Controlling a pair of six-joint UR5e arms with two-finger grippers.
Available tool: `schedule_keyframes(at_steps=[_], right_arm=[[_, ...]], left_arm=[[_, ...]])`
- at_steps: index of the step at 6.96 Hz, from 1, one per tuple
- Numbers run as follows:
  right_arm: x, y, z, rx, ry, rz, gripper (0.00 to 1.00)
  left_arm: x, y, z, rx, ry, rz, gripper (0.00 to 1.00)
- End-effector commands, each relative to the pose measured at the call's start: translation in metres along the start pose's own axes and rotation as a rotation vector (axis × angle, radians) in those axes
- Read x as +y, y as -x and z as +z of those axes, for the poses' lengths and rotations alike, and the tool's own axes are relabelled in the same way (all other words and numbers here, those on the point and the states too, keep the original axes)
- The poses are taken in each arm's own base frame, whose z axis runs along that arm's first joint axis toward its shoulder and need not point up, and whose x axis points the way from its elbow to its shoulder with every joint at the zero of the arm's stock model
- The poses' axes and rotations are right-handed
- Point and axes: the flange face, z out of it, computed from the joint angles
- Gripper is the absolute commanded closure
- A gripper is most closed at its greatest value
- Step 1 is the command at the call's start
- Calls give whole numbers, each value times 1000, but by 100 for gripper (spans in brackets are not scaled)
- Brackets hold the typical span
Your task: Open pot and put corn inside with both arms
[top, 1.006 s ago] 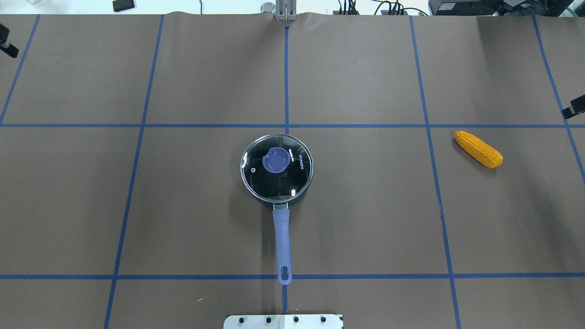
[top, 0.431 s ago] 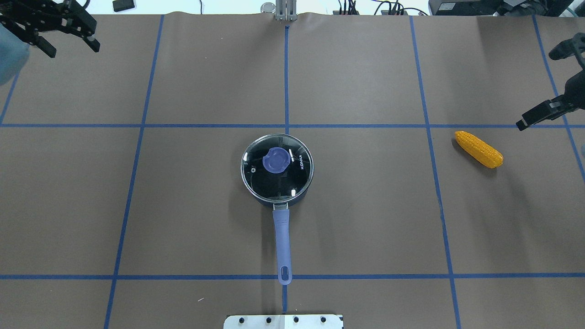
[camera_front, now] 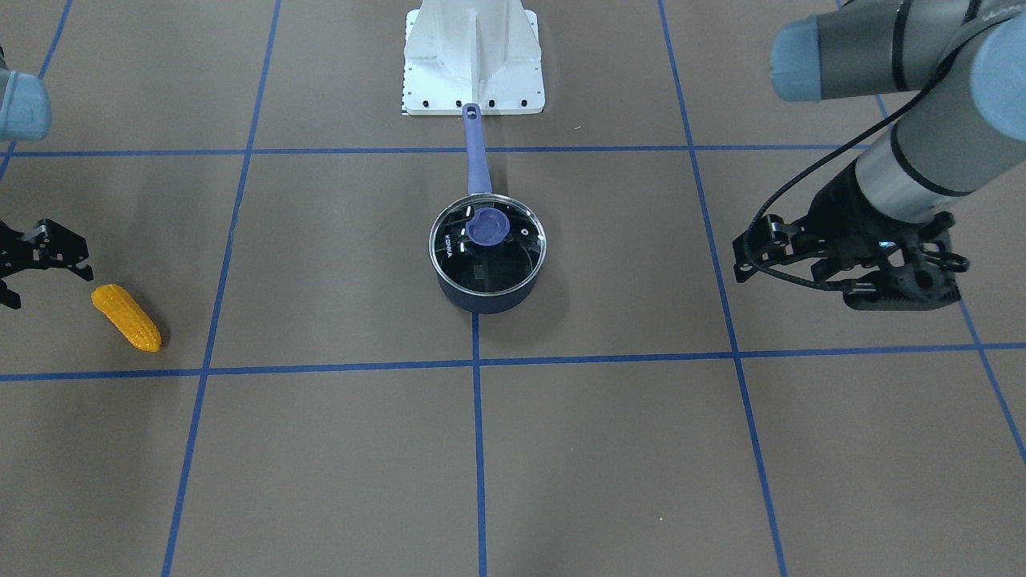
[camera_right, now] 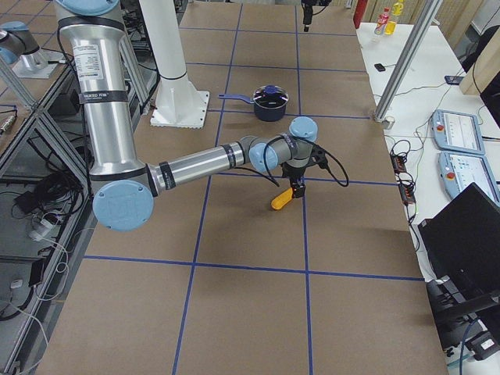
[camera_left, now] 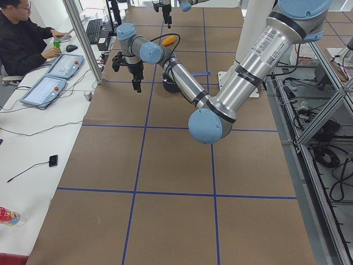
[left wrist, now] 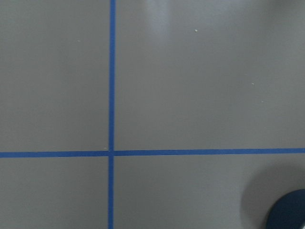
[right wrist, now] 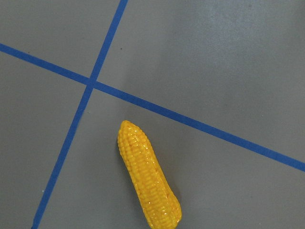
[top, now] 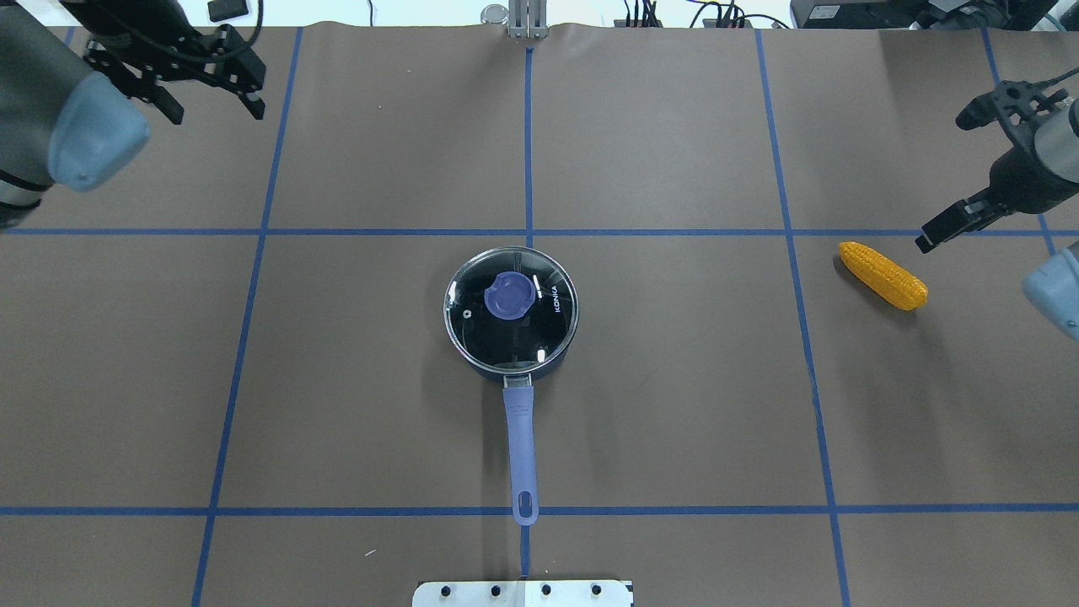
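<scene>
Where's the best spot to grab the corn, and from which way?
Grab the corn at its thick middle, squeezing across its long sides and coming straight down from above. It lies flat on the table, and its ends narrow, so a grip there could slip.

Pot [left wrist: 289, 213] showed only as blurred dark sliver, cut by left wrist view's bottom-right corner. From left end, pot mostly hid behind left arm [camera_left: 182, 83]. Right gripper [camera_front: 44, 284] was cut by front view's left edge.

Brown worktop [top: 674, 126] with blue tape lines [top: 528, 152] making big squares, a person in black [camera_left: 22, 47] at a white desk [camera_left: 33, 143] along the far edge, two flat screens [camera_left: 41, 91] beside them, bottles [camera_right: 383, 19] near one corner.
</scene>
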Motion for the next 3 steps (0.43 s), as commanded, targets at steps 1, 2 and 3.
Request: schedule_keyframes(at_steps=[1, 2, 3], right_arm=[[-14, 13, 16, 11, 17, -38, 11], [-17, 16, 20, 10, 23, -90, 11], [-16, 11, 27, 12, 37, -115, 11]], left_arm=[[12, -61, 18, -9, 4, 12, 0], [11, -74, 18, -6, 2, 24, 0], [15, -85, 24, -24, -12, 43, 0]])
